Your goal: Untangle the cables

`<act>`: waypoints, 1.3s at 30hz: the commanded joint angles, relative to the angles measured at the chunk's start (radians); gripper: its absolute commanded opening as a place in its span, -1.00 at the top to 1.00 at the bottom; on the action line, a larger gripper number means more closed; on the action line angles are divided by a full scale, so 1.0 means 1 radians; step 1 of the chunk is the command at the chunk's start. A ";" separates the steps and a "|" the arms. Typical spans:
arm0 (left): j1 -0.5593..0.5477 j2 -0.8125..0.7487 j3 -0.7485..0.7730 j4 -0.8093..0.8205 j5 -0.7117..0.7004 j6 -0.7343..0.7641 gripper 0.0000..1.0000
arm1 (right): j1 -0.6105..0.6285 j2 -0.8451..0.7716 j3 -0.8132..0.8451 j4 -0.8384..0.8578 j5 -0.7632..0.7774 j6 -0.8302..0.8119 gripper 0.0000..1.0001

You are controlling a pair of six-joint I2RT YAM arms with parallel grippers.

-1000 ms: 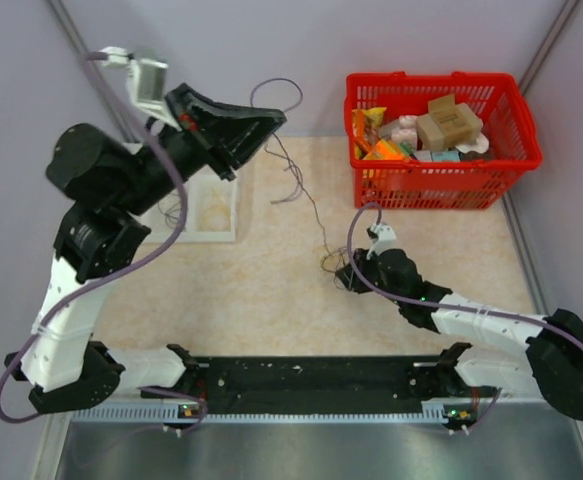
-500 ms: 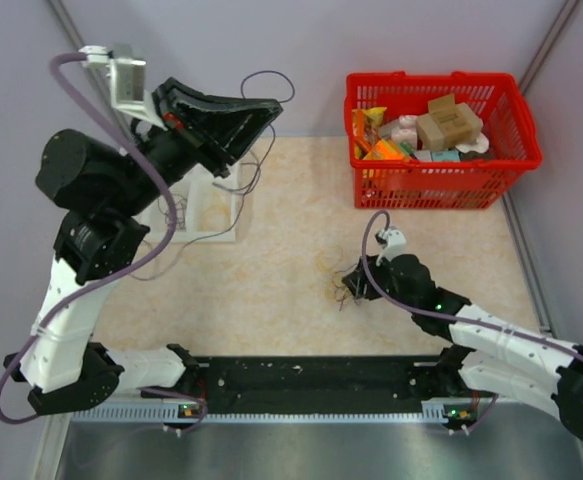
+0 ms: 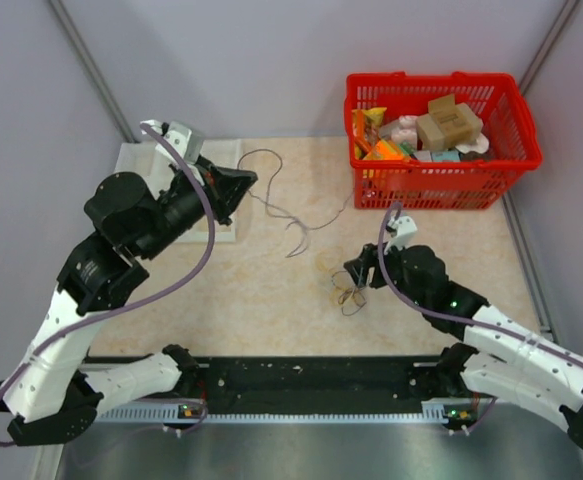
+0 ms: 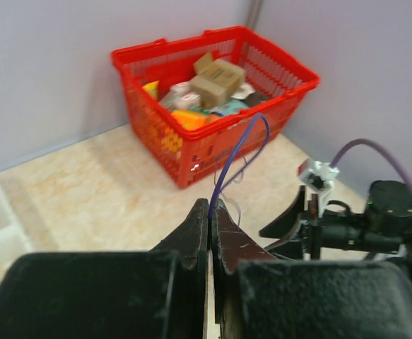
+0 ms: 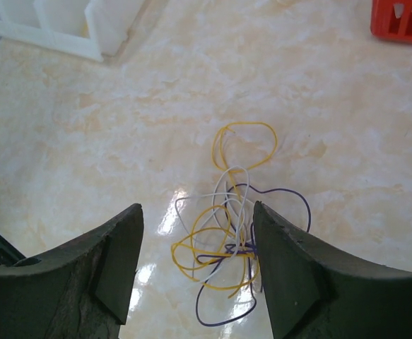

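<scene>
Stretching low over the table (image 3: 271, 290), the right arm (image 3: 491, 325) is holding the right claw (image 5: 195, 212) spread and released above the tangle of cables (image 5: 228, 248). Farther back, the raised, bent left arm (image 3: 121, 215) is keeping the left claw (image 4: 210, 212) clenched on one purple strand (image 4: 223, 169).

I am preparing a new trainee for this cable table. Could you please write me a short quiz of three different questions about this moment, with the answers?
1. True or false: the right gripper is shut on the tangle of wires.
2. What is the left gripper pinching? A) a thin purple wire; B) a yellow wire; C) nothing.
3. Name the three wire colours visible in the tangle in the right wrist view.

Key
1. False: its jaws are open, with the tangle lying on the table between them.
2. A.
3. Yellow, white, purple.
</scene>
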 commanded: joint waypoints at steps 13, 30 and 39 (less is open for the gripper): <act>0.027 -0.170 -0.494 0.017 -0.347 0.031 1.00 | 0.001 0.128 0.043 0.095 -0.059 0.039 -0.25; 0.151 -0.155 -0.358 -0.018 -0.214 -0.027 1.00 | 0.001 0.136 0.055 0.093 -0.052 0.036 -0.25; 0.154 -0.224 -0.662 0.020 -0.353 -0.199 1.00 | -0.001 0.140 0.056 0.092 -0.049 0.039 -0.25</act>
